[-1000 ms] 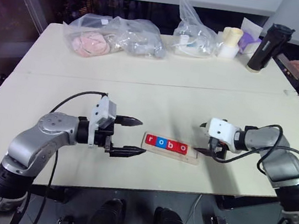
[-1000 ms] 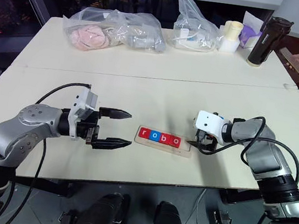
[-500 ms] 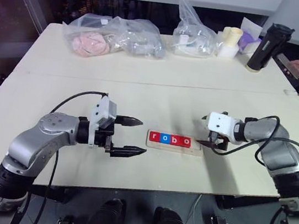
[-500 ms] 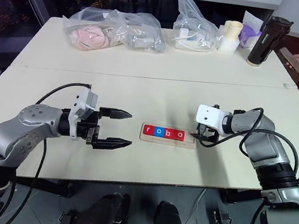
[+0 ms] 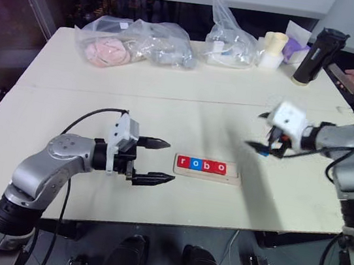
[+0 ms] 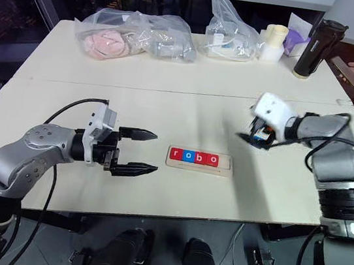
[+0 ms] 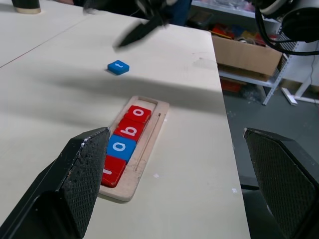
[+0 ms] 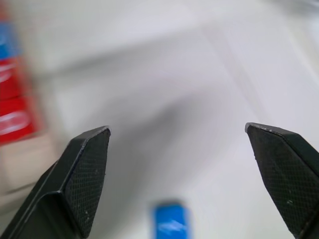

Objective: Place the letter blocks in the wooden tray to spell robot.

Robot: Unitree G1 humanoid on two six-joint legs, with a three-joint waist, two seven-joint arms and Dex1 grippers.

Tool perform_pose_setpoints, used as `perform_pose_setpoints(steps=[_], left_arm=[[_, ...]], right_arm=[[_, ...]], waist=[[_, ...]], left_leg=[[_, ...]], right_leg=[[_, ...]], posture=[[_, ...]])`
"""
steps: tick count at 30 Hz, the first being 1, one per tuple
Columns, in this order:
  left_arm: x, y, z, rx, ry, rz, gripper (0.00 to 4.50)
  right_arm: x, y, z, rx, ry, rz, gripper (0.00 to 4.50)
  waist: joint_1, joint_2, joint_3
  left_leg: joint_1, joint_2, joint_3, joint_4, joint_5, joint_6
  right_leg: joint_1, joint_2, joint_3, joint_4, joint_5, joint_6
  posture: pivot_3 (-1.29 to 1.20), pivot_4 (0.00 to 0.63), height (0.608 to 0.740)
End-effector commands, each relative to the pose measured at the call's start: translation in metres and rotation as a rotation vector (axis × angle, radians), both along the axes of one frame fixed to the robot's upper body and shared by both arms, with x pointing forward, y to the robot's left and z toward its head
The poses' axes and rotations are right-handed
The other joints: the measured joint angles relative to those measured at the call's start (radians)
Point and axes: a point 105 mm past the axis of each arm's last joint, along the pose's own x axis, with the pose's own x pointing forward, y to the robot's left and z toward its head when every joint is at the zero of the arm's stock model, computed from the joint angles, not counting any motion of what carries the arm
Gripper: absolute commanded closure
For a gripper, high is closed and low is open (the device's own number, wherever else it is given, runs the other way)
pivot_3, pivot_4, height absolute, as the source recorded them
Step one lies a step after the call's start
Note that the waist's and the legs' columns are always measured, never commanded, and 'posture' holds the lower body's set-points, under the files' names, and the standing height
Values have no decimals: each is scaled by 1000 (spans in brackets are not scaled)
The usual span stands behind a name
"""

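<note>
Wooden tray [image 5: 207, 168] sits on the table [image 5: 167, 105] near its front edge and holds four letter blocks [image 5: 202, 166] in a row, red r, blue o, red b, red o; the slot at the tray's right end is empty, likely kept for the t. The last block, the blue t tile [image 7: 118, 66], lies loose on the table beyond that empty end, near the tray but apart from it. Right gripper [image 6: 255, 136] hangs above the table up and to the right of the tray, jaws spread wide, nothing between them; in its wrist view the blue tile [image 8: 170, 223] sits low between the two fingers, so it looks lined up over the tile for a pick. Left gripper [image 5: 154, 161] is parked just left of the tray, pointing at its r end, jaws wide open and empty, probably kept out of the way or ready to steady the tray. Task looks four fifths done. Behind the tray at the far edge are plastic bags [image 5: 133, 42] and a black bottle [image 5: 318, 55], not involved.
</note>
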Motion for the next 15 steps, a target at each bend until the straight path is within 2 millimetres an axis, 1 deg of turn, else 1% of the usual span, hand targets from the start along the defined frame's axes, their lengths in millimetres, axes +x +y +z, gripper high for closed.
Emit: perform_pose_setpoints(steps=[1, 3, 5, 7, 8, 12, 15], left_arm=[[-3, -3, 7, -9, -43, -17, 0], [-2, -3, 7, -11, -42, -19, 0], [-2, -4, 6, -11, -41, -24, 0], [-1, -5, 6, -10, -42, -31, 0], [0, -5, 6, -10, -43, -32, 0], [0, -4, 7, -7, -46, -35, 0], [0, -3, 7, -5, -48, -32, 0]], right_arm=[[7, -24, 7, 129, -68, -338, 55], [8, -27, 3, 185, -80, -467, 55], [8, -27, -7, 284, -68, -632, 55], [6, -13, -28, 419, 7, -763, 55], [5, -8, -34, 469, 31, -812, 55], [-1, -4, -53, 564, 123, -960, 55], [-5, -3, -66, 576, 178, -1022, 55]], waist=[[-2, 0, 0], [-4, 0, 0], [-3, 0, 0], [-4, 0, 0], [-3, 1, -1], [3, 1, 0], [0, 1, -1]], left_leg=[[0, 0, 0, 0, 0, 0], [0, 0, 0, -1, 0, 0], [0, 0, 0, -2, 0, 0], [0, 0, 0, -2, 0, 0], [0, 1, 0, -2, 0, 0], [-1, -1, 0, -2, 1, -1], [-1, -2, 0, -1, 1, -1]], right_leg=[[0, 0, 0, 0, 0, 0], [-1, 0, 0, 0, 0, 0], [-2, 0, 1, 1, 0, 0], [-2, 1, 1, 1, 0, 0], [-2, 1, 1, 2, 0, 0], [-3, 3, 1, 2, 0, -1], [-2, 3, 0, 1, 1, -1]], posture=[[0, 150, 738], [0, 150, 738], [0, 150, 738], [0, 150, 738], [0, 150, 738], [0, 150, 738], [0, 150, 738]])
